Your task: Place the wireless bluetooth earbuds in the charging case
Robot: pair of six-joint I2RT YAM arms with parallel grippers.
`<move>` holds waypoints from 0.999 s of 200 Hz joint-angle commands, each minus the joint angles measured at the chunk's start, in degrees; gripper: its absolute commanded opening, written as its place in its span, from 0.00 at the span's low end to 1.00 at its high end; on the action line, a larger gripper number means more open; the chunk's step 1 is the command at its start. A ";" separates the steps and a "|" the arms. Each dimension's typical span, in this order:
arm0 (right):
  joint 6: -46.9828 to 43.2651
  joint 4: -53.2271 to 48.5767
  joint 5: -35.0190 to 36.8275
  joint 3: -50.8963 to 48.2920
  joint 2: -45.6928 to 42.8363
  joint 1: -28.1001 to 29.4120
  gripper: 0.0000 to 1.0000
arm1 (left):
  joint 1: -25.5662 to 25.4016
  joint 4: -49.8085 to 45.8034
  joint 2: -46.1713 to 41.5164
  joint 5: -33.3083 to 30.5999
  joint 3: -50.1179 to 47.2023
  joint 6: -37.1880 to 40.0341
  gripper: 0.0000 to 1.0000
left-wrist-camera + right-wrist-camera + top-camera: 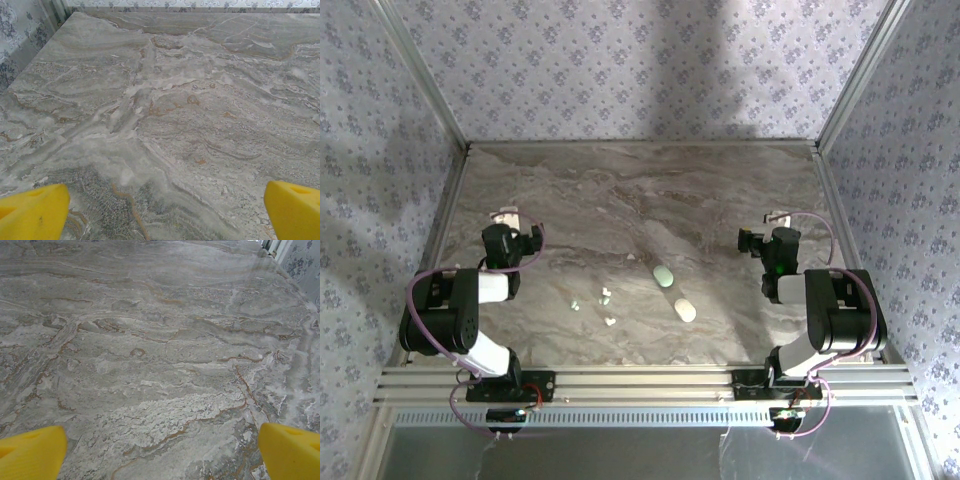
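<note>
Marbled grey tabletop (pixel 620 190) spreads beneath both arms, walled by floral wallpaper (pixel 620 60). Left gripper (pixel 164 210) and right gripper (pixel 160 451) hang with yellow fingers (pixel 32 212) spread wide, grasping nothing. Earbuds (pixel 605 296) lie scattered at four o'clock from the left gripper, with the mint case (pixel 663 276) and white case (pixel 685 310) at their three o'clock.

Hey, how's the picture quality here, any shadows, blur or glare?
Top external: broad soft shadow on the back wall; earbuds tiny, barely resolved. Left wrist: marble table evenly lit, sharp, no strong glare. Right wrist: likewise sharp.
</note>
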 commanded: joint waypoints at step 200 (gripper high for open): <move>19.02 -52.04 -17.35 14.52 -22.33 12.13 1.00 | -27.32 -41.01 -31.12 6.84 9.49 -20.50 1.00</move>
